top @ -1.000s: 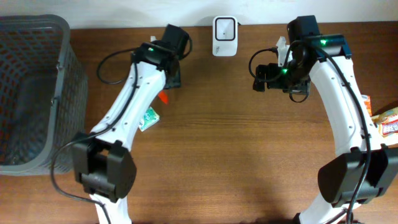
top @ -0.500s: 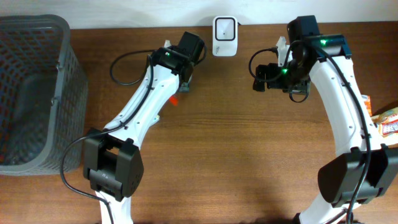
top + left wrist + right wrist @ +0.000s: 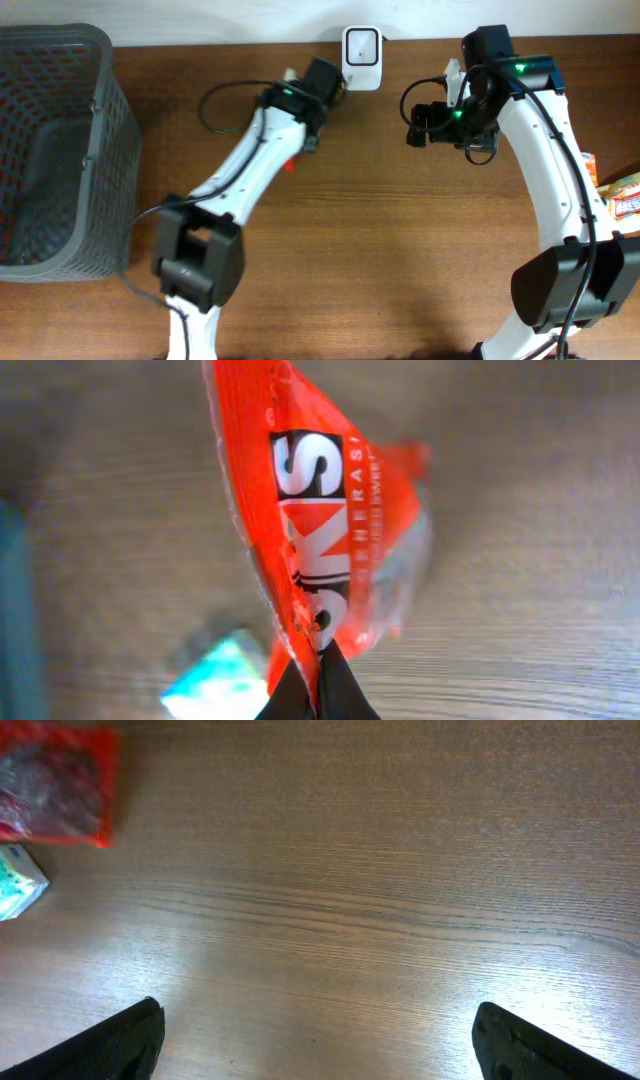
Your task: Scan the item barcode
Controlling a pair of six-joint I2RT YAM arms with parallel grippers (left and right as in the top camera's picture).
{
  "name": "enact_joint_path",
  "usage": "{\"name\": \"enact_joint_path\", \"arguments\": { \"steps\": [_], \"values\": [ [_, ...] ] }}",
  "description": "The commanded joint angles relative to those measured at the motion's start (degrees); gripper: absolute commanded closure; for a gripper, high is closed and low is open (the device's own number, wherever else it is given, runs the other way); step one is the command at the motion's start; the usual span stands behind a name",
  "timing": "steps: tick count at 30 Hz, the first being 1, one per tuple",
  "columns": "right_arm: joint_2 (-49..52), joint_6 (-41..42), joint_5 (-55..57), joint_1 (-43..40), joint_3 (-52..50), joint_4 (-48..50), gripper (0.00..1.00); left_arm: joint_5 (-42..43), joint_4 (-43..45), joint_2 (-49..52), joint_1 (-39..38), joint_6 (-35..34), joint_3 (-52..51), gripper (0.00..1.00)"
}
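Wood surface (image 3: pixel 400 260): one basket (image 3: pixel 60 38) at 9 o'clock, one scanner (image 3: pixel 361 45) at 12. My left end effector (image 3: pixel 318 675) is pinched on one red packet (image 3: pixel 320 530); right end effector (image 3: pixel 320 1040) gapes, empty.

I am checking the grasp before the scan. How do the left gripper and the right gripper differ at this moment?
The left gripper is shut, pinching the red packet by its edge; the right gripper stands wide open and empty. The left gripper is close beside the white scanner; the right gripper is farther from it. Both are dark and above the wooden table.
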Motion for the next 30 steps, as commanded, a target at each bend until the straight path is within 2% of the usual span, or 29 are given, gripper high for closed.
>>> {"name": "enact_joint_path", "arguments": {
  "steps": [1, 9, 13, 16, 19, 24, 30],
  "values": [
    [0.1, 0.3, 0.5, 0.3, 0.0, 0.0, 0.01, 0.6, -0.5, 4.7, -3.3, 0.7, -0.3, 0.98],
    [0.1, 0.3, 0.5, 0.3, 0.0, 0.0, 0.01, 0.5, -2.3, 4.5, -7.2, 0.7, 3.6, 0.99],
    [0.1, 0.3, 0.5, 0.3, 0.0, 0.0, 0.02, -5.8, -10.7, 4.4, -4.2, 0.7, 11.5, 1.00],
    [0.1, 0.3, 0.5, 0.3, 0.0, 0.0, 0.02, -6.6, -15.8, 4.4, -2.3, -1.2, 16.4, 1.00],
    [0.1, 0.3, 0.5, 0.3, 0.0, 0.0, 0.02, -1.6, -18.4, 4.4, 0.3, -2.6, 18.8, 1.00],
    [0.1, 0.4, -1.9, 0.3, 0.0, 1.3, 0.02, 9.7, -18.1, 4.4, 3.9, -2.6, 18.7, 1.00],
    [0.1, 0.3, -1.4, 0.3, 0.0, 5.7, 0.02, 10.8, -18.3, 4.4, 4.1, -2.6, 18.7, 1.00]
  ]
}}
